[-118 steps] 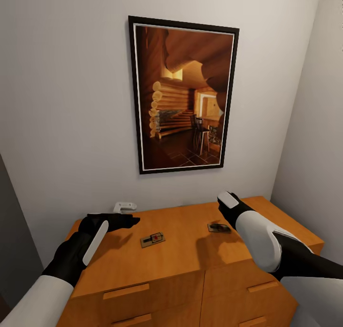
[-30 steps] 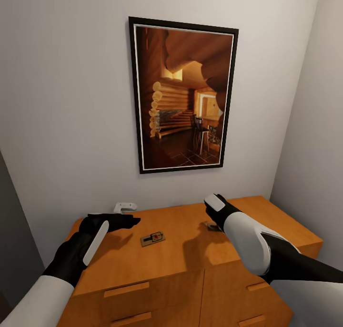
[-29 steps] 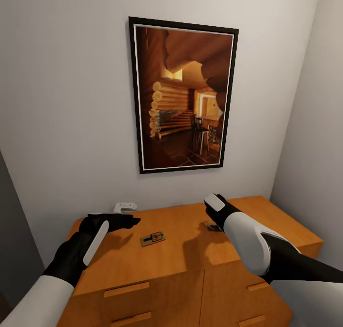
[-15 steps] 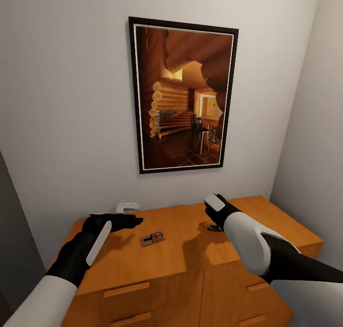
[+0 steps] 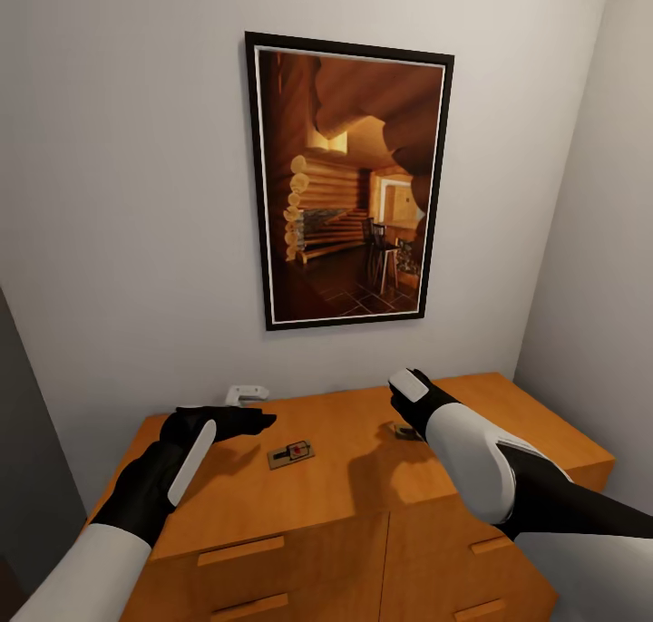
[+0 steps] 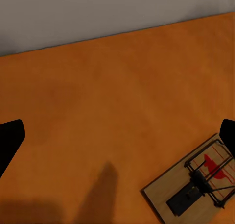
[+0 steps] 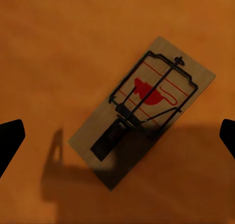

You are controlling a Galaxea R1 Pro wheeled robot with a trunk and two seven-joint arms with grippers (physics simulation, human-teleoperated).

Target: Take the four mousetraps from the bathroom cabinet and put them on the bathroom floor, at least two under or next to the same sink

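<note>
1. While both arms hover over the cabinet (image 5: 363, 486), neither holds anything: each wrist view shows its two fingertips spread wide at the edges of the picture with bare wood or a trap between them, so the left gripper (image 5: 258, 420) and right gripper (image 5: 405, 388) are both open and empty.
2. Two mousetraps lie flat on the cabinet top: one near the middle (image 5: 291, 453), just beside the left gripper, and a second (image 5: 403, 431) largely hidden beneath the right wrist in the head view.
3. Risk on the right: the trap (image 7: 142, 111) lies diagonal to the line between the fingertips, so closing without turning the wrist would likely catch the corners and spin or flick the thin board away.
4. Risk on the left: the trap (image 6: 196, 185) sits off to one side near one fingertip, not centred, so a straight descent would probably land a finger on the board or its spring wire and push it across the slick wood.
5. A flat board offers little edge; too shallow a descent may close on air.
6. Only the right wrist view reveals that trap's full outline, red mark and angle; the head view alone shows the framed picture (image 5: 349, 187) and a small white object (image 5: 245, 393) by the wall, possibly a fitting.
</note>
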